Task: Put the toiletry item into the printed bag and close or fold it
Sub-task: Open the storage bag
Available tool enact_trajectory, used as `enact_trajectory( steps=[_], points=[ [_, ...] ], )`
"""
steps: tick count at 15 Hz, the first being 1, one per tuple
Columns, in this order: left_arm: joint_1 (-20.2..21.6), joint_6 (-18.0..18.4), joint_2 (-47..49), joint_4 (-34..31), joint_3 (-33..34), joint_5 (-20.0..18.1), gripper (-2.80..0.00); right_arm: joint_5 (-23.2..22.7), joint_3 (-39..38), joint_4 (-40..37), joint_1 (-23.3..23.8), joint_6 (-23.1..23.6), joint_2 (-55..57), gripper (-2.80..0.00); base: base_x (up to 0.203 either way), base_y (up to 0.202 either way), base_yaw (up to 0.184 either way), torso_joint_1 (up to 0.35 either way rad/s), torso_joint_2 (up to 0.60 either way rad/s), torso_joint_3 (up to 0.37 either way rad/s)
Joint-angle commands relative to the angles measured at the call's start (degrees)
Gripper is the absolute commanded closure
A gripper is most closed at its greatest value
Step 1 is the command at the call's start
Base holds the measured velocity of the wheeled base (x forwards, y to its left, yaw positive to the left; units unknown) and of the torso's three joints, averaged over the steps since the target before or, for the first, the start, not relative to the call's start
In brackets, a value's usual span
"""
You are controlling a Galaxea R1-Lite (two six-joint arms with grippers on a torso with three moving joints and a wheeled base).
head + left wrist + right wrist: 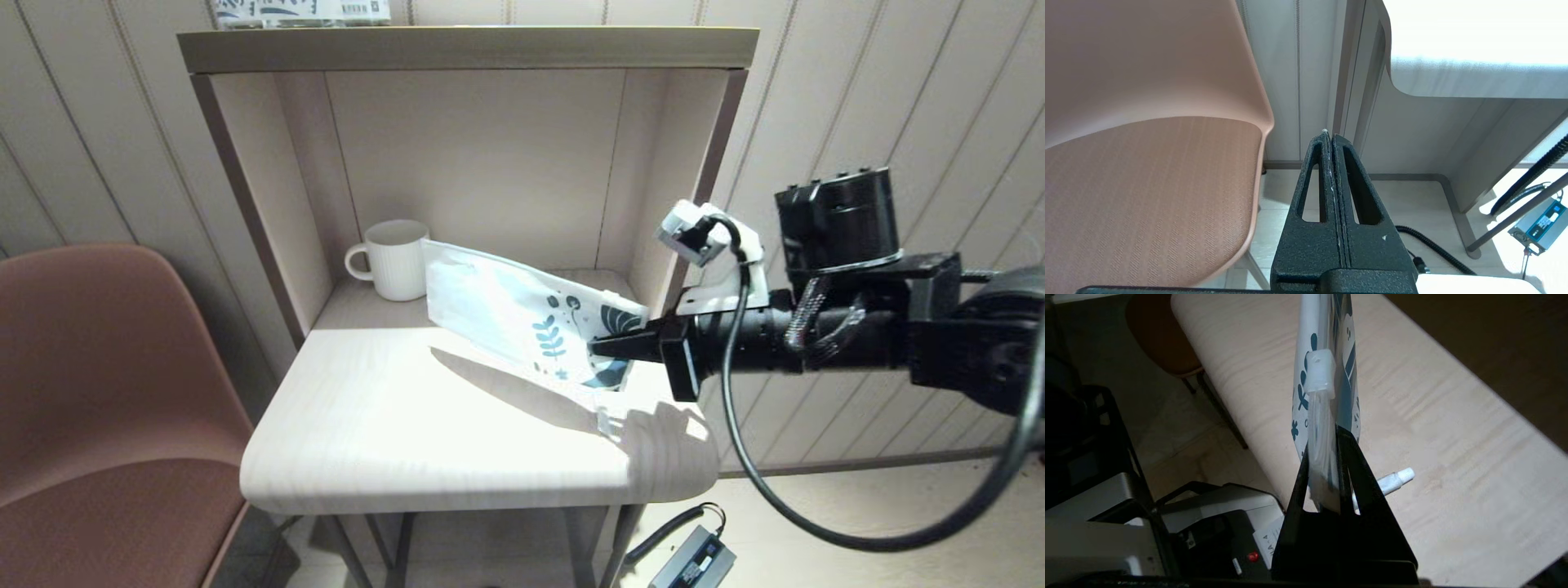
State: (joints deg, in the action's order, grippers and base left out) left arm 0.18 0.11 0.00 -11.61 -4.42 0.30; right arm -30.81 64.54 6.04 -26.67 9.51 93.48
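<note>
My right gripper (600, 347) is clamped on the leaf-printed end of the printed bag (506, 310), holding it tilted above the table (408, 425), its far end near the mug (397, 260). It looks light, limp and slick, so I judge gripping the edge by its slider (1319, 371) safest. A small white tube (1392, 482) lies on the table below. No readable writing anywhere. My left gripper (1332, 139) hangs beside the chair (1147, 163), fingers pressed together, empty.

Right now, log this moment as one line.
right gripper: shut on printed white plastic bag, lifted off pale wooden table | small white tube: on table | left gripper: shut, parked low
</note>
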Motion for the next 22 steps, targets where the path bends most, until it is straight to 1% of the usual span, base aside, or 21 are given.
enact_trajectory(
  steps=[1, 2, 3, 5, 6, 7, 9, 10, 11, 12, 14, 16, 17, 19, 20, 22],
  points=[
    [-0.01, 0.03, 0.00, -0.08, -0.06, 0.05, 0.00, -0.14, 2.94, -10.59, 0.03, 0.11, -6.64, 0.00, 0.000, 0.000, 0.000, 0.000, 0.00, 0.000],
    [-0.01, 0.33, 0.00, -0.08, -0.06, 0.13, 0.00, -0.13, 4.35, -14.22, 0.04, 0.15, -7.61, 0.00, 0.000, 0.000, 0.000, 0.000, 0.00, 0.000],
    [-0.01, 0.26, 0.00, -0.08, 0.02, 0.38, 0.00, -0.13, 4.98, -15.99, 0.04, 0.08, -7.95, 0.00, 0.000, 0.000, 0.000, 0.000, 0.00, 0.000],
    [-0.01, 0.67, 0.00, -0.44, -0.37, 0.73, 0.00, -0.04, 4.95, -17.52, 0.07, 0.07, -8.46, 0.00, 0.000, 0.000, 0.000, 0.000, 0.00, 0.000],
    [-0.01, 1.29, 0.33, -0.37, -2.24, 0.60, 0.00, -0.04, 5.14, -18.57, 0.04, 0.07, -8.65, 0.00, 0.000, 0.000, 0.000, 0.000, 0.00, 0.000],
    [-0.01, 1.67, 1.89, -0.57, -6.31, 0.15, 0.00, -0.04, 5.81, -19.71, -0.14, 0.13, -8.74, 0.00, 0.000, 0.000, 0.000, 0.000, 0.00, 0.000],
    [-0.10, 1.91, 10.10, -0.60, -15.91, -2.47, 0.00, -0.10, 8.09, -22.43, -0.85, 0.15, -8.37, 0.00, 0.000, 0.000, 0.000, 0.000, 0.00, 0.000],
    [-0.19, 1.95, 16.67, -0.64, -21.61, -5.49, 0.00, -0.19, 9.84, -24.58, -1.72, 0.24, -8.17, 0.00, 0.000, 0.000, 0.000, 0.000, 0.00, 0.000],
    [-0.26, 1.99, 23.39, -0.72, -27.34, -10.38, 0.00, -0.21, 11.59, -27.25, -3.29, 0.42, -8.00, 0.00, 0.000, 0.000, 0.000, 0.000, 0.00, 0.000],
    [-0.30, 1.99, 29.67, -0.91, -32.56, -16.40, 0.00, -0.22, 12.88, -29.36, -4.20, 1.47, -7.54, 0.00, 0.000, 0.000, 0.000, 0.000, 0.00, 0.000],
    [-0.45, 1.96, 42.81, -1.72, -43.26, -30.64, 0.00, -0.22, 15.26, -34.77, -5.42, 7.63, -5.03, 0.00, 0.000, 0.000, 0.000, 0.000, 0.00, 0.000],
    [-1.43, 1.98, 53.98, -2.40, -51.56, -40.34, 0.00, -0.11, 18.47, -40.65, -7.17, 11.48, -2.86, 0.00, 0.000, 0.000, 0.000, 0.000, 0.00, 0.000],
    [-2.29, 2.13, 59.17, -2.51, -54.92, -43.42, 0.00, -0.13, 19.76, -41.52, -8.30, 11.98, -1.92, 0.00, 0.000, 0.000, 0.000, 0.000, 0.00, 0.000],
    [-5.26, 2.59, 67.56, -2.74, -61.52, -47.18, 0.00, -0.13, 20.81, -41.72, -10.20, 13.18, -0.98, 0.00, 0.000, 0.000, 0.000, 0.000, 0.00, 0.000],
    [-8.46, 2.75, 70.75, -2.74, -63.86, -48.31, 0.00, -0.15, 20.91, -41.72, -11.36, 13.24, -0.80, 0.00, 0.000, 0.000, 0.000, 0.000, 0.00, 0.000],
    [-15.72, 3.18, 74.99, -2.65, -65.84, -49.26, 0.00, -0.30, 20.85, -41.44, -14.81, 13.26, 0.46, 0.00, 0.000, 0.000, 0.000, 0.000, 0.00, 0.000]
  ],
)
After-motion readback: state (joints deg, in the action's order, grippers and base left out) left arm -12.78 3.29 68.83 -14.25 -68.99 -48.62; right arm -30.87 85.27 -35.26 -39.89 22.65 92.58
